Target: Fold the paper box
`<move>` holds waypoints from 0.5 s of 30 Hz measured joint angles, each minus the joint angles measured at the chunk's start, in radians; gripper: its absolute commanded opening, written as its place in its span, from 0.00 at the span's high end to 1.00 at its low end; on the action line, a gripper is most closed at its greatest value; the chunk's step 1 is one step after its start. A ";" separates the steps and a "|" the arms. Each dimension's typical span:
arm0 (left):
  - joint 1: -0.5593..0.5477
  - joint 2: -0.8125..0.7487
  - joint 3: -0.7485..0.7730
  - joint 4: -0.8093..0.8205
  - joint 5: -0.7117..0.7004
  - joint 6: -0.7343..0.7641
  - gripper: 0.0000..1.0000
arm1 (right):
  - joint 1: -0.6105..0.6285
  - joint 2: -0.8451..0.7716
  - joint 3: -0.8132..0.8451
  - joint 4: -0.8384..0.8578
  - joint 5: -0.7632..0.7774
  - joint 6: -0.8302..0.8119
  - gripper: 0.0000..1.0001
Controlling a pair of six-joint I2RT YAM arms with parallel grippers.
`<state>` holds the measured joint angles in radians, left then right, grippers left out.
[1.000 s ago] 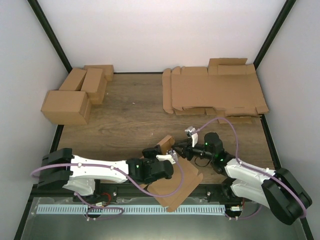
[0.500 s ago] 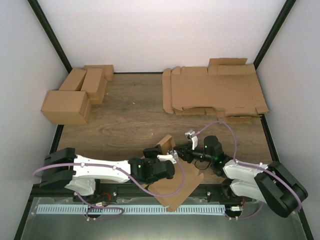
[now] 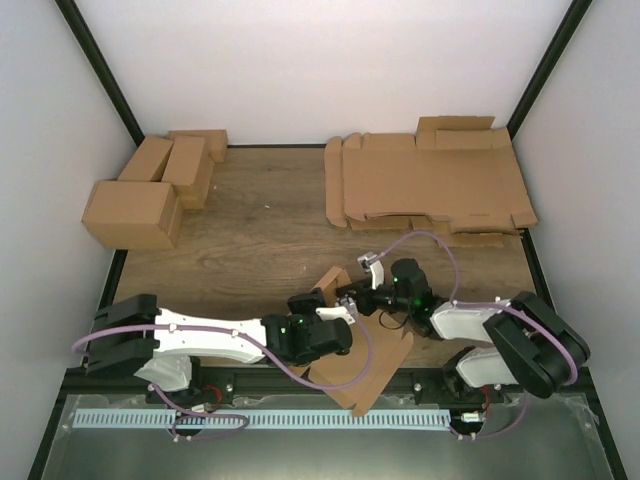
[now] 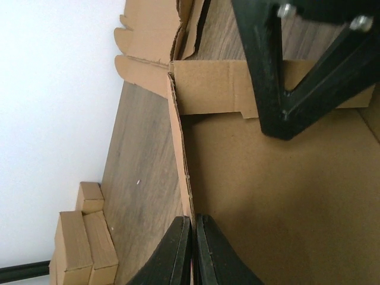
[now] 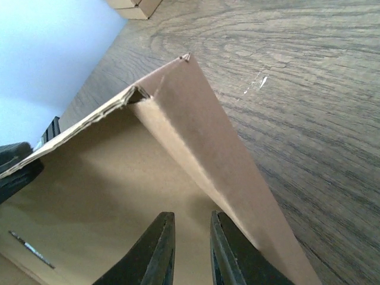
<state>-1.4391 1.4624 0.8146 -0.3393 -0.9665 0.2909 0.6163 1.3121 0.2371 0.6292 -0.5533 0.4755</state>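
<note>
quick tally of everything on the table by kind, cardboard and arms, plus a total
finished brown boxes: 4
pile of flat sheets: 1
paper box being folded: 1
robot arms, left arm and right arm: 2
total: 8
</note>
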 measured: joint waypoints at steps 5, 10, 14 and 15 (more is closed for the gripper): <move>0.019 0.018 0.015 0.005 0.018 -0.011 0.96 | 0.010 0.054 0.047 -0.027 0.028 0.001 0.90; 0.028 0.029 0.019 0.009 0.028 -0.024 0.96 | 0.023 0.052 0.055 -0.049 0.113 0.010 0.99; 0.032 0.049 0.037 0.008 0.029 -0.032 0.96 | 0.071 0.028 0.055 -0.076 0.248 0.002 0.99; 0.034 0.052 0.040 0.007 0.028 -0.033 0.96 | 0.086 0.026 0.055 -0.079 0.285 -0.007 0.99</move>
<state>-1.4052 1.5146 0.8543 -0.3325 -0.9382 0.2577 0.7021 1.3384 0.2916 0.5507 -0.2687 0.4683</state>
